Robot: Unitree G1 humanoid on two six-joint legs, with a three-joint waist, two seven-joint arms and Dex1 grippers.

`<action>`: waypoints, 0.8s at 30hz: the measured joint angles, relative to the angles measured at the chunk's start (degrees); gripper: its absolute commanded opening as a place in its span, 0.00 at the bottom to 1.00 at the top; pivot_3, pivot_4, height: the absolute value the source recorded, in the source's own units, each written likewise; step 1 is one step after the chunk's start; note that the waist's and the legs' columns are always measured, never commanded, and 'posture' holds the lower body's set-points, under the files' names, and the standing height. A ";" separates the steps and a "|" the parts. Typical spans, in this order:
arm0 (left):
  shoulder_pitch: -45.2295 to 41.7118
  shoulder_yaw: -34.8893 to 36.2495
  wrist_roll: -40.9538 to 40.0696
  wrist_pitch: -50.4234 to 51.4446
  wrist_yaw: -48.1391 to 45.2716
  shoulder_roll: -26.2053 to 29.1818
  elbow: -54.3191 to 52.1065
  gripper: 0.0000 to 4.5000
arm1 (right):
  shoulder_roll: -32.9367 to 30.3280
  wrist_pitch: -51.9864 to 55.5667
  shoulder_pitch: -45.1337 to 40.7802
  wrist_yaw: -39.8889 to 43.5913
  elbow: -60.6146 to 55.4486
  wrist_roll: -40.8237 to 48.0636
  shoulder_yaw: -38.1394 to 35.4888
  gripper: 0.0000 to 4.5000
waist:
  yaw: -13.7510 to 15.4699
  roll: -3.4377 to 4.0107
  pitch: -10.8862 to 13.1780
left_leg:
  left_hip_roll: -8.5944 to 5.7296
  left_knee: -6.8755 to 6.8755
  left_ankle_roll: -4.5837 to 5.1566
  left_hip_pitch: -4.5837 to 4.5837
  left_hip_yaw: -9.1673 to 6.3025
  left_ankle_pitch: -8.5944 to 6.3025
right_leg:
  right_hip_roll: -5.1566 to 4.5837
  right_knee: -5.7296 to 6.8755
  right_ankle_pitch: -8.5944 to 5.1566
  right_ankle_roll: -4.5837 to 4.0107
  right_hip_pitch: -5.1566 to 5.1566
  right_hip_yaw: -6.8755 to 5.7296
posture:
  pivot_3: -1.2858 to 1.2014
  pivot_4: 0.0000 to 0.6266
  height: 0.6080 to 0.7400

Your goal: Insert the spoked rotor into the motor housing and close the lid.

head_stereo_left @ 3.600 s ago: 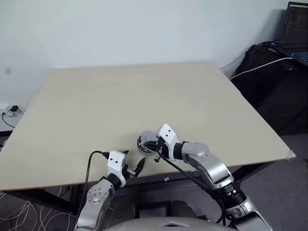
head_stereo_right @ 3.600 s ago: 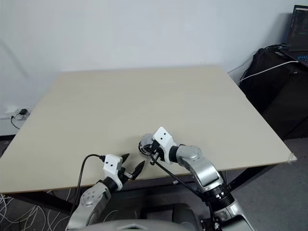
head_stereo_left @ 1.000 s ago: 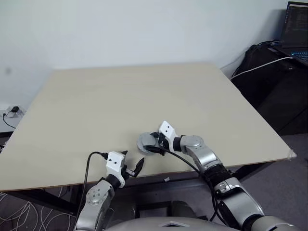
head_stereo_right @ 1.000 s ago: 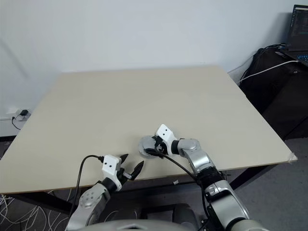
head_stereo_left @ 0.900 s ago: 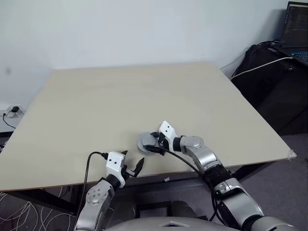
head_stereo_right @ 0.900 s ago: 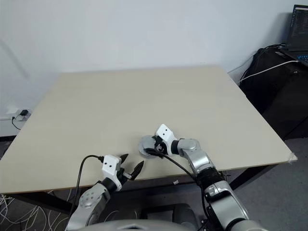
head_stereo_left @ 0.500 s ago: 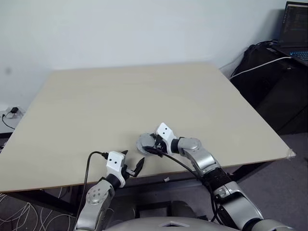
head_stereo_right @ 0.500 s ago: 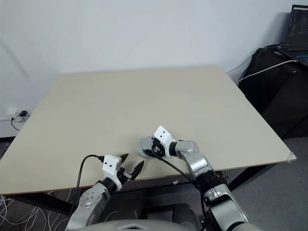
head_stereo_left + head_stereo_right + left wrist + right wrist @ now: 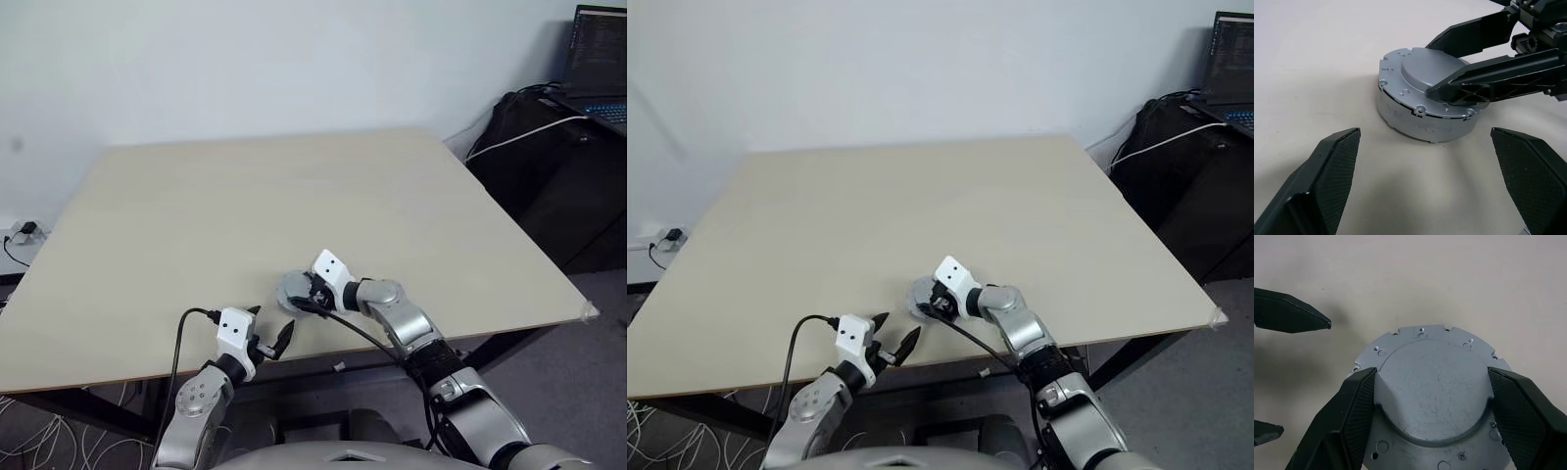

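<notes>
I found the lid point(image 9: 1425, 93) closed on the motor housing point(image 9: 1422, 128), right jaws point(image 9: 1432, 396) closed on it, left jaws point(image 9: 1430, 166) wide, empty, at its 6 o'clock.

Left claw spread wide, right claw closed on the lid

The motor housing point(image 9: 1425, 122) is set on the table point(image 9: 294, 196) close to the near edge, about midway along it, with the lid point(image 9: 1422, 81) lying shut on top. The right gripper point(image 9: 1430, 396) is placed over the lid from the right, one finger to each side. The left gripper point(image 9: 266, 331) is held at the near edge, to the left of the housing and apart from it.
</notes>
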 measured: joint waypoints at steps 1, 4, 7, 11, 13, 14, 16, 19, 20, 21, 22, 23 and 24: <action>0.00 0.00 0.00 0.00 0.00 0.00 0.00 1.00 | -0.03 0.03 -0.18 -0.29 0.22 -0.41 0.28 0.72 | 0.00 0.01 -0.01 | 0.00 0.00 0.00 0.01 0.00 0.00 | 0.00 0.00 0.00 0.00 0.01 0.00 | 0.52 0.00 1.00; -0.01 0.00 0.00 0.01 0.00 0.00 0.00 1.00 | 0.03 0.02 -0.61 -0.41 0.49 -0.92 0.74 0.72 | -0.12 0.03 -0.02 | 0.00 0.00 -0.01 0.05 0.00 -0.01 | 0.00 0.02 0.00 0.00 0.04 0.01 | 0.52 0.00 1.00; -0.01 0.00 0.01 0.01 0.00 0.01 0.00 1.00 | 0.06 0.06 -0.83 -0.47 0.73 -1.12 0.91 0.72 | -0.16 0.05 -0.04 | 0.00 0.00 -0.02 0.10 0.00 -0.01 | 0.00 0.04 0.00 0.00 0.07 0.01 | 0.52 0.00 1.00; 0.00 0.00 0.01 0.02 0.00 0.02 0.00 1.00 | 0.01 1.25 -1.10 -0.20 0.68 -1.17 1.04 0.72 | -0.17 0.15 -0.11 | 0.00 0.00 -0.02 0.11 0.00 -0.01 | 0.00 0.04 0.00 0.00 0.08 0.01 | 0.52 0.00 1.00; -0.01 0.00 0.01 0.02 -0.01 0.03 0.00 1.00 | -0.43 2.02 -1.42 0.30 0.37 -1.19 1.53 0.72 | -0.16 0.22 -0.18 | 0.00 0.00 -0.02 0.11 0.01 -0.01 | -0.01 0.03 -0.01 0.00 0.08 0.02 | 0.52 0.00 1.00; -0.01 0.00 0.01 0.02 -0.03 0.04 0.00 1.00 | -0.71 2.34 -1.49 0.65 0.12 -1.20 1.78 0.72 | -0.14 0.22 -0.20 | -0.01 0.00 -0.02 0.10 0.00 -0.01 | -0.01 0.03 -0.02 -0.01 0.08 0.01 | 0.52 0.00 1.00; 0.00 0.00 0.02 0.02 -0.05 0.11 0.00 1.00 | -1.00 3.11 -1.51 1.07 -0.33 -1.21 1.91 0.72 | 0.00 0.24 -0.23 | -0.02 -0.03 -0.02 0.10 0.00 -0.01 | -0.02 0.01 -0.03 -0.01 0.08 0.01 | 0.52 0.00 1.00; -0.02 -0.02 0.04 0.02 -0.11 0.21 0.00 1.00 | -1.13 4.09 -1.49 1.23 -0.93 -1.20 1.91 0.72 | 0.19 0.25 -0.25 | -0.02 -0.06 -0.01 0.10 0.00 -0.01 | -0.02 -0.01 -0.04 -0.03 0.08 0.01 | 0.52 0.00 1.00; -0.09 -0.02 0.05 0.01 -0.12 0.26 0.00 1.00 | -1.18 4.45 -1.46 1.22 -1.17 -1.20 1.90 0.72 | 0.25 0.25 -0.25 | -0.02 -0.06 -0.02 0.10 0.00 -0.01 | -0.02 -0.01 -0.04 -0.03 0.08 0.01 | 0.52 0.00 1.00; -0.24 -0.02 0.07 0.01 -0.12 0.34 0.00 1.00 | -1.24 4.70 -1.42 1.19 -1.38 -1.20 1.90 0.72 | 0.32 0.25 -0.25 | -0.02 -0.07 -0.02 0.10 0.00 -0.01 | -0.03 -0.01 -0.05 -0.03 0.08 0.01 | 0.52 0.00 1.00; -0.46 -0.01 0.09 0.01 -0.12 0.42 0.00 1.00 | -1.26 4.90 -1.38 1.15 -1.53 -1.20 1.90 0.72 | 0.36 0.25 -0.25 | -0.02 -0.07 -0.02 0.10 0.00 -0.01 | -0.03 -0.01 -0.05 -0.03 0.08 0.00 | 0.52 0.00 1.00; -0.83 0.01 0.12 0.01 -0.13 0.53 0.00 1.00 | -1.28 4.99 -1.33 1.09 -1.64 -1.20 1.90 0.72 | 0.38 0.25 -0.25 | -0.02 -0.07 -0.02 0.10 0.00 -0.01 | -0.03 -0.01 -0.05 -0.03 0.08 0.00 | 0.52 0.00 1.00; -1.36 0.10 0.13 0.01 -0.13 0.65 0.00 1.00 | -1.28 5.02 -1.31 1.03 -1.68 -1.20 1.91 0.72 | 0.38 0.25 -0.25 | -0.02 -0.07 -0.02 0.10 0.00 -0.02 | -0.03 -0.01 -0.05 -0.03 0.08 0.00 | 0.52 0.00 1.00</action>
